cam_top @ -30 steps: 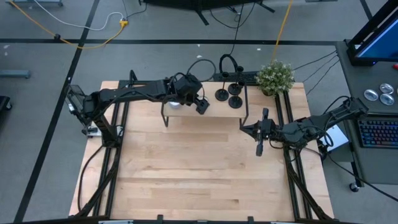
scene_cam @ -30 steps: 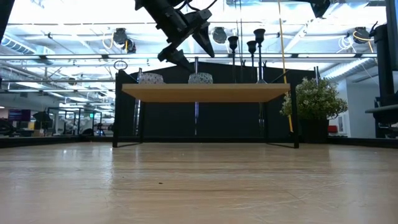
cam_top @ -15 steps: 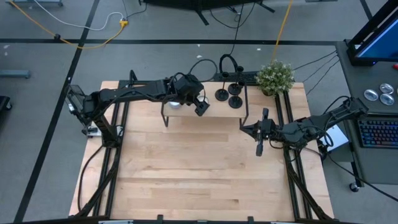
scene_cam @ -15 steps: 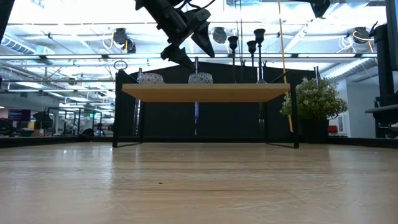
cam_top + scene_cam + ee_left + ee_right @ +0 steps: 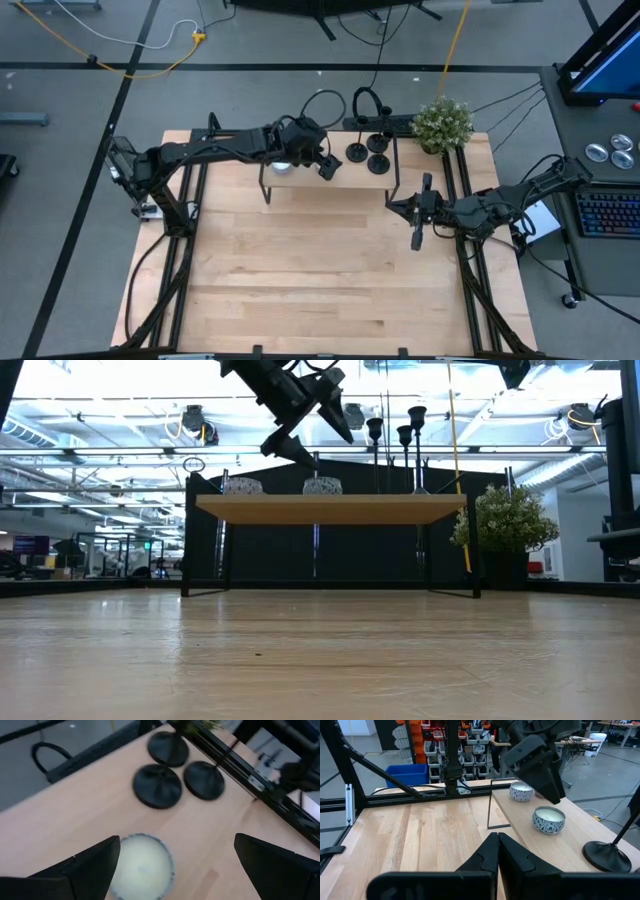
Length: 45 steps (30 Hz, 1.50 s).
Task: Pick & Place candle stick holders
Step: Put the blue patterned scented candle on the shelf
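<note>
Left hand (image 5: 325, 165) hovering spread over the raised shelf (image 5: 345, 172)
Three candle stick holders (image 5: 175, 769) are standing clustered at the shelf's end beside a plant (image 5: 442, 122); two wax-filled bowls (image 5: 548, 819) are sitting nearby; right hand (image 5: 418, 240) is waiting pressed together above the tabletop (image 5: 320, 270)

Left gripper (image 5: 326, 166), fingers spread wide, reaches toward the frame's upper centre; right gripper (image 5: 417, 241), fingers closed, rests centre-right.
</note>
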Motion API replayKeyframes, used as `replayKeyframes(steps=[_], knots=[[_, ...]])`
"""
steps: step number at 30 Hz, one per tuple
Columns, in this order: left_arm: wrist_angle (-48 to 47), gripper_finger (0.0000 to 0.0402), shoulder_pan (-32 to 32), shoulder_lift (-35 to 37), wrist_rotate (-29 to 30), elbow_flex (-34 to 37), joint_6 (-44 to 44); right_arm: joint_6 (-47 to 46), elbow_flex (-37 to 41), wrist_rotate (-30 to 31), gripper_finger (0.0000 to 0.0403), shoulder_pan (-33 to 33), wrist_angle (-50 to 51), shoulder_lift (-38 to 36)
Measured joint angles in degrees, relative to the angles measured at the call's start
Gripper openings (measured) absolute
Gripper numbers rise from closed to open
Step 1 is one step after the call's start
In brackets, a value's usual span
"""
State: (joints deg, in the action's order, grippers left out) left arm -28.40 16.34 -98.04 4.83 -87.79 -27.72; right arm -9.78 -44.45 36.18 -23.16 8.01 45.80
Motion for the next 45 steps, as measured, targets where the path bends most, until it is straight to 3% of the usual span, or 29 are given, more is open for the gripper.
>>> replayKeyframes(steps=[16,36,45], knots=[[-6.68,0.0397,2.92,-0.02,-3.34,0.00,-5.21,-0.02,0.00,0.00,0.0000,0.00,0.01,0.00],[-5.08,0.0397,3.68,-1.88,-4.83,0.02,-1.76,-1.70,0.00,-0.22,0.0000,2.16,0.22,0.00],[-4.73,0.0397,3.73,-1.88,-6.73,0.02,3.99,-1.95,0.00,-0.24,0.0000,2.16,0.22,0.00]])
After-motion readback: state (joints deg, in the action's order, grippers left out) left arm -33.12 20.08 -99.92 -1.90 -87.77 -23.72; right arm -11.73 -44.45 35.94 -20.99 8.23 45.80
